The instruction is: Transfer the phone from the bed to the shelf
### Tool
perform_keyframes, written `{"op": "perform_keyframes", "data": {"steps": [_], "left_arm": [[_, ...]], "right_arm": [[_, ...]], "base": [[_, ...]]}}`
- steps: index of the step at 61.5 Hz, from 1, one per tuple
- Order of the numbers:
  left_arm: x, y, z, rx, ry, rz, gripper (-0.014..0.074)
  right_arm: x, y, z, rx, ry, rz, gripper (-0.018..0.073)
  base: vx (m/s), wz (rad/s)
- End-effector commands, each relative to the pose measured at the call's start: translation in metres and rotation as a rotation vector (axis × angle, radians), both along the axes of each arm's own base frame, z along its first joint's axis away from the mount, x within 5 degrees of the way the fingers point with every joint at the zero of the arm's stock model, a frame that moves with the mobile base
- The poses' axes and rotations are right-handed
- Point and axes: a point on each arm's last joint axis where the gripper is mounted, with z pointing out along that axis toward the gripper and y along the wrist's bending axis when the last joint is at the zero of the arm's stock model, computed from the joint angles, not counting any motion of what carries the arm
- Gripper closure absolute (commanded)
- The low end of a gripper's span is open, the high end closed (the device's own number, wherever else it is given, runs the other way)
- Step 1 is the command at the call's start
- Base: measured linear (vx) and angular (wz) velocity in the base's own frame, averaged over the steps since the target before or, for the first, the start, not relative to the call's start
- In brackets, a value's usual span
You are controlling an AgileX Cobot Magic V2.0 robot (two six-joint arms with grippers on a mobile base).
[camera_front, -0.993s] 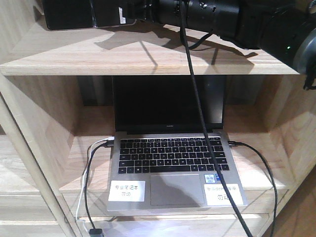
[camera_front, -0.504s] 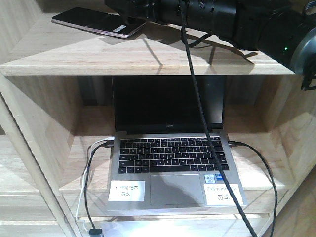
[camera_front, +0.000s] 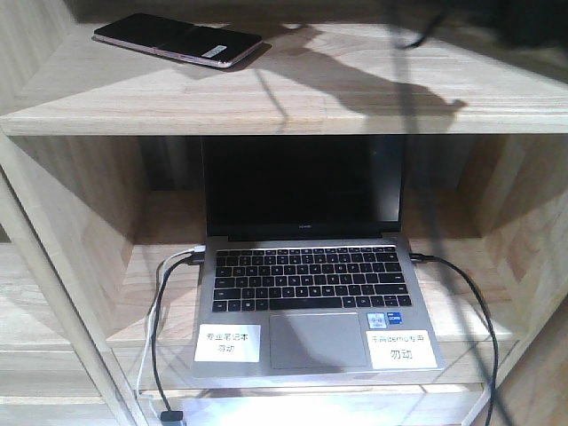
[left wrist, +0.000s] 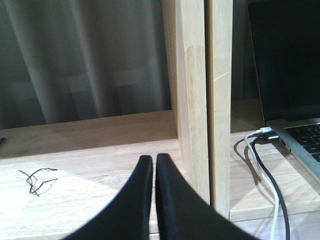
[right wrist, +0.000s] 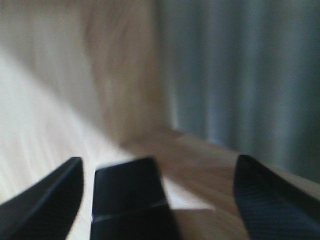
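Observation:
The phone (camera_front: pixel 177 40), black with a pinkish rim and a white sticker, lies flat on the top board of the light-wood shelf (camera_front: pixel 355 98), at its left end. In the right wrist view the phone (right wrist: pixel 127 200) is a blurred dark slab on the board, nearer the left finger of my open right gripper (right wrist: pixel 159 162) and touched by neither finger. My left gripper (left wrist: pixel 152 159) is shut and empty above a lower shelf board, left of an upright post (left wrist: pixel 192 100). The bed is out of view.
An open silver laptop (camera_front: pixel 306 302) fills the compartment below the phone, with cables (camera_front: pixel 155 355) trailing off its left and right sides. The laptop (left wrist: pixel 290 65) also shows right of the post. A grey curtain (left wrist: pixel 85 60) hangs behind the shelf, and a wire scrap (left wrist: pixel 37 177) lies on the lower board.
My right arm has drawn back from the top board to the upper right of the front view. The phone it covered a second ago now lies free on the board.

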Motion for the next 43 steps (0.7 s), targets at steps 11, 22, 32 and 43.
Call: {"op": "perform_keyframes", "data": {"steps": [11, 22, 32, 43], "left_arm": [[-0.001, 0.0, 0.015, -0.016, -0.099, -0.004, 0.0595], [-0.001, 0.0, 0.015, -0.016, -0.099, -0.004, 0.0595], [-0.001, 0.0, 0.015, -0.016, -0.099, -0.004, 0.0595], [-0.001, 0.0, 0.015, -0.016, -0.099, -0.004, 0.0595]], "right_arm": [[-0.045, -0.03, 0.042, -0.052, -0.004, 0.044, 0.0125], [-0.069, -0.034, 0.051, -0.135, -0.017, 0.085, 0.0238], [-0.087, -0.038, 0.061, -0.155, -0.037, 0.107, 0.0403], [-0.104, -0.04, 0.068, -0.168, -0.039, 0.142, 0.0573]], "base": [[0.0, 0.0], [0.0, 0.0], [0.0, 0.0], [0.0, 0.0]]}}
